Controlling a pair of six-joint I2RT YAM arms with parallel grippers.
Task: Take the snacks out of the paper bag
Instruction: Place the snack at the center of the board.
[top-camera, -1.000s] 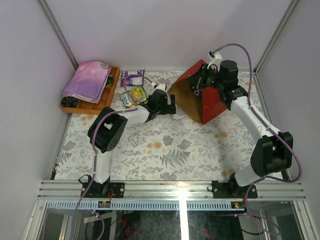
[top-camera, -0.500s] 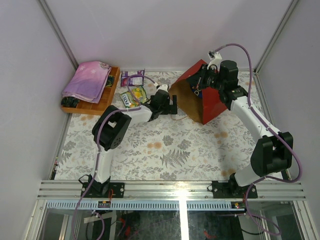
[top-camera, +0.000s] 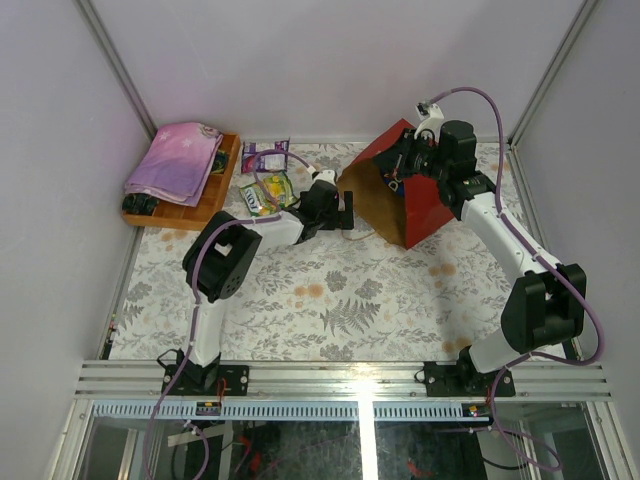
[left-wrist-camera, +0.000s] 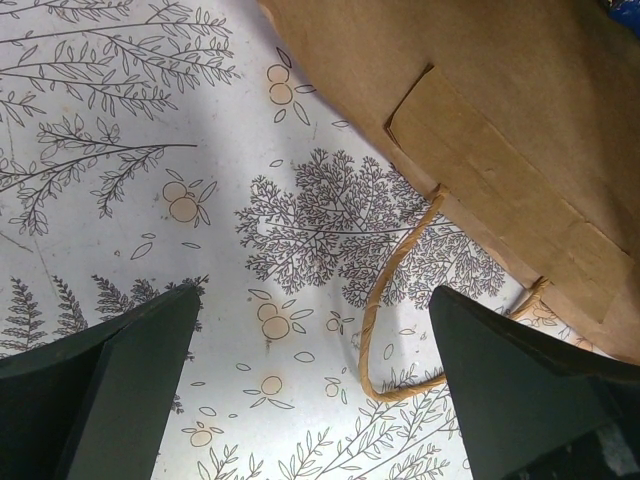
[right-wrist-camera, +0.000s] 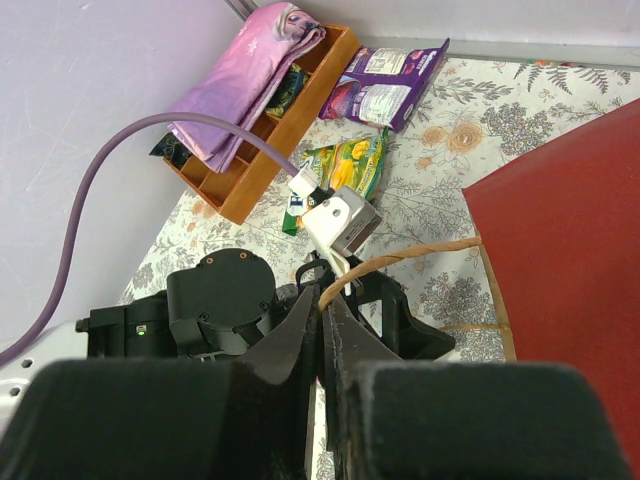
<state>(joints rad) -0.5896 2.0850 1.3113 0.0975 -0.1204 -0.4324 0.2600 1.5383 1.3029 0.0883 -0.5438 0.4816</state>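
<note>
Wood makes up the tray (top-camera: 228, 172) at the far left of the table (top-camera: 330, 300). A folded pink-purple cloth (top-camera: 178, 160) lies on top of it. Just to the right of the tray, two snacks lie out on the table. One is a purple-white pack (top-camera: 265, 155), near the back. The other is a yellow-green bag (top-camera: 268, 190), a bit nearer to us.

Next comes the left gripper (top-camera: 345, 210). It is low over the table, right by the mouth of the paper bag (top-camera: 425, 205). Its two fingers (left-wrist-camera: 120, 390) are spread as wide as they go and they hold nothing. One thin cord handle (left-wrist-camera: 375, 310) of the bag lies loose on the table between them.

The paper bag lies on its side at the back right. It is red outside and brown inside, and its mouth faces left. A small bit of blue (top-camera: 392, 180) shows deep inside. It may be a snack, but it is too small to be sure.

The right gripper (top-camera: 405, 160) is up at the top edge of the bag. Its fingers (right-wrist-camera: 300, 330) are squeezed tight together, and they pinch the other cord handle (right-wrist-camera: 400, 258).
</note>
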